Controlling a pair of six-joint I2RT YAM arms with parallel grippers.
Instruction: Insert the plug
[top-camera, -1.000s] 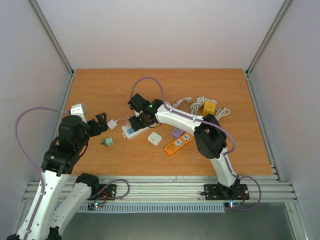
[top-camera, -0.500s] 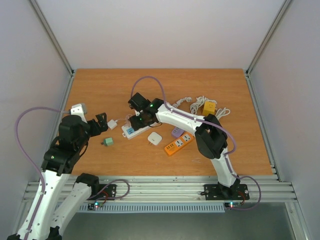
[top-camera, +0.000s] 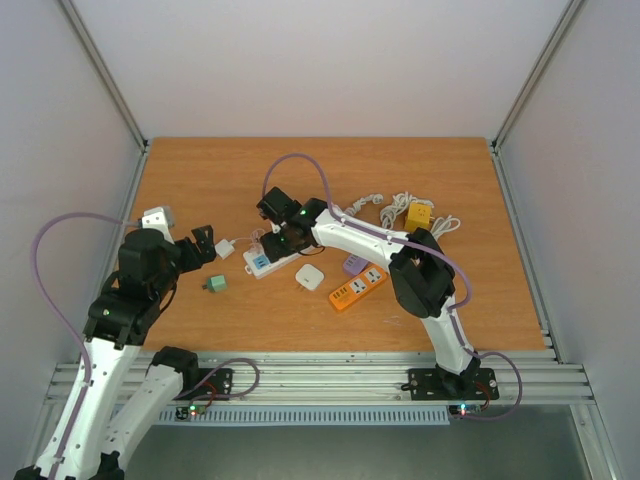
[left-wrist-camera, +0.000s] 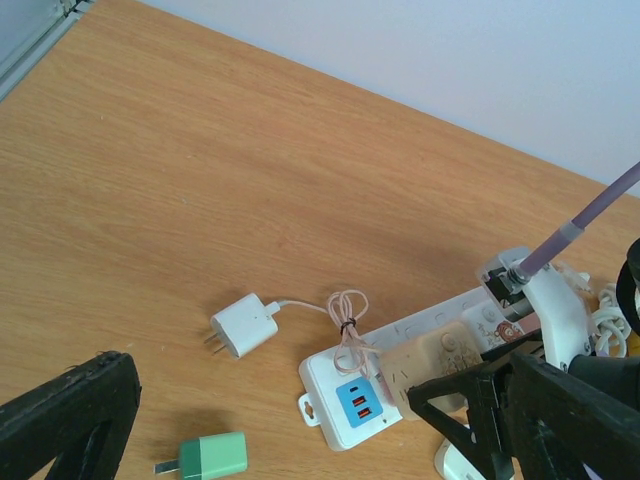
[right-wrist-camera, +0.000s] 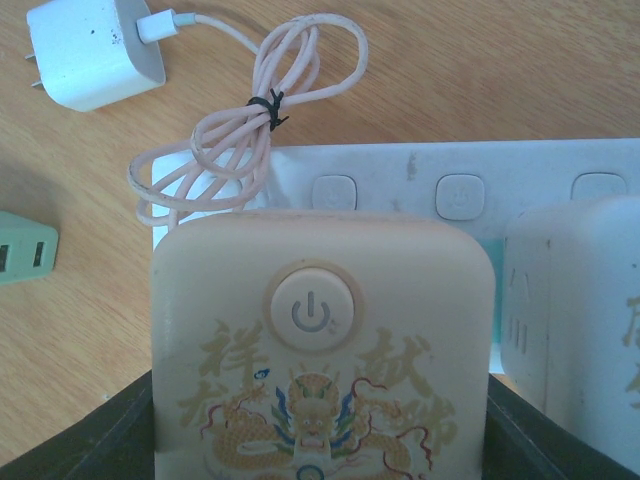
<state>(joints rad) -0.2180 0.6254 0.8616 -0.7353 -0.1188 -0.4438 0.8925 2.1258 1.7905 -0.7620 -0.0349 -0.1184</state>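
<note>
Hanging over the left side of the surface (top-camera: 190, 180), the left claw (top-camera: 205, 245) is spread wide and holds nothing. Just at its 3 o'clock lies a white charger (left-wrist-camera: 243, 325) with a looped pink cable (left-wrist-camera: 347, 322). A green adapter (left-wrist-camera: 213, 455) lies at the charger's 6 o'clock. Beyond them the white power strip (left-wrist-camera: 322, 378) lies slanted, its blue USB panel (left-wrist-camera: 357, 400) at the near-left end. The right claw (top-camera: 277, 239) grips the cream plug (right-wrist-camera: 320, 340), a block with a power button and a dragon print, with dark fingers (right-wrist-camera: 100, 440) pressed to both flanks. The plug sits over the strip just beside the USB panel; whether it is pushed home cannot be told. Close at its 3 o'clock a second cream block (right-wrist-camera: 575, 300) stands on the strip. Farther right lie a white cube (top-camera: 309, 277), a purple adapter (top-camera: 354, 264), an orange strip (top-camera: 358, 286) and, at 1 o'clock from that, a yellow adapter (top-camera: 419, 214).
</note>
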